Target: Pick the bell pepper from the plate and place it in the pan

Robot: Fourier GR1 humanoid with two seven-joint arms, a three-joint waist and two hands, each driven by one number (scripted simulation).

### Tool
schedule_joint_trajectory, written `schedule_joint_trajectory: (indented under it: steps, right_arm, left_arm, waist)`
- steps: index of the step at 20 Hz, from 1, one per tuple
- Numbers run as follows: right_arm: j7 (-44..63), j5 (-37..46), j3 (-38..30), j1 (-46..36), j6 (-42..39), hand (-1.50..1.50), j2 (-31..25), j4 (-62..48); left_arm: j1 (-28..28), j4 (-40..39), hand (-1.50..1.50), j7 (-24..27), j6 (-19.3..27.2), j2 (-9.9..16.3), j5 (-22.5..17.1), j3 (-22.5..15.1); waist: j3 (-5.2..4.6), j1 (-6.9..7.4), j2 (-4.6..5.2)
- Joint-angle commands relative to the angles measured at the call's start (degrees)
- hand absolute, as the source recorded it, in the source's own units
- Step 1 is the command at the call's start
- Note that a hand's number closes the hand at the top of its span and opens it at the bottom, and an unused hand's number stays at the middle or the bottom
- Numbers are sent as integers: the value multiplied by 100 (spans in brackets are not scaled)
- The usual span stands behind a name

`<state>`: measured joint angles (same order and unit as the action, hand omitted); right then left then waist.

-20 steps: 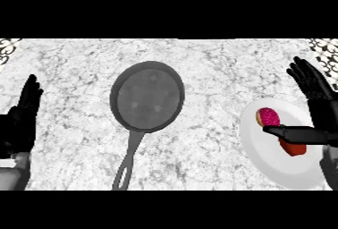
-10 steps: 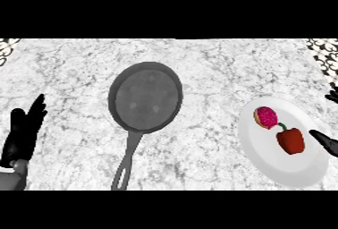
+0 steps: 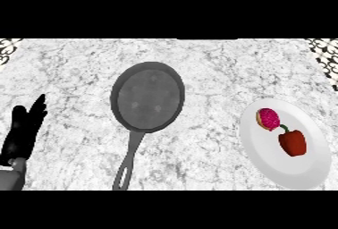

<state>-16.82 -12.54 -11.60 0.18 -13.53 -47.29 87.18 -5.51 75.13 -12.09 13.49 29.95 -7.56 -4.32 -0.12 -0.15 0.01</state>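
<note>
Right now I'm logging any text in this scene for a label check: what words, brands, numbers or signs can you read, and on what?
None: no readable text, number or sign shows anywhere.
Pan: plain dark grey, no brand.
Plate: plain white, no mark.
Bell pepper: red, no sticker.
Pink-topped donut beside it: no lettering.
Left robot hand: plain black.

1. One pan (image 3: 147,96), at the counter's (image 3: 218,67) middle.
2. One plate (image 3: 264,159), at 4 o'clock.
3. One red bell pepper (image 3: 292,142) on that plate.
4. One pink-frosted doughnut (image 3: 268,119) beside it.
5. One hand (image 3: 23,129) in view, at 8 o'clock.
</note>
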Motion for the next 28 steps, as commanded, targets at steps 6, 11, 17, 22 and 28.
schedule_joint_trajectory:
  steps: [6, 11, 17, 22, 28]
  right_arm:
    - [2360, 1308, 1062, -581, -401, -150, -1320, 1171]
    - [3123, 1813, 1561, -670, -867, -150, -1460, 1526]
    - [3928, 2582, 2602, -1196, -1189, -150, -730, 1368]
    - [3408, 3340, 2423, -857, -1176, -150, -319, 987]
    - [3643, 4222, 2641, -721, -1036, -150, 156, 1033]
  left_arm:
    - [-174, -225, 0, 113, -197, 41, 46, 47]
    - [-228, -296, 0, 62, 66, -265, 239, -22]
    - [-87, 5, 0, -53, -17, -306, 305, -13]
    - [-24, -94, 0, 21, -144, -357, 470, 189]
    - [-385, 266, 0, -691, -384, -232, 410, 424]
  waist:
    - [-14, 149, 15]
    - [3, 55, 7]
    - [10, 137, 12]
    - [14, 44, 0]
    - [16, 31, -5]
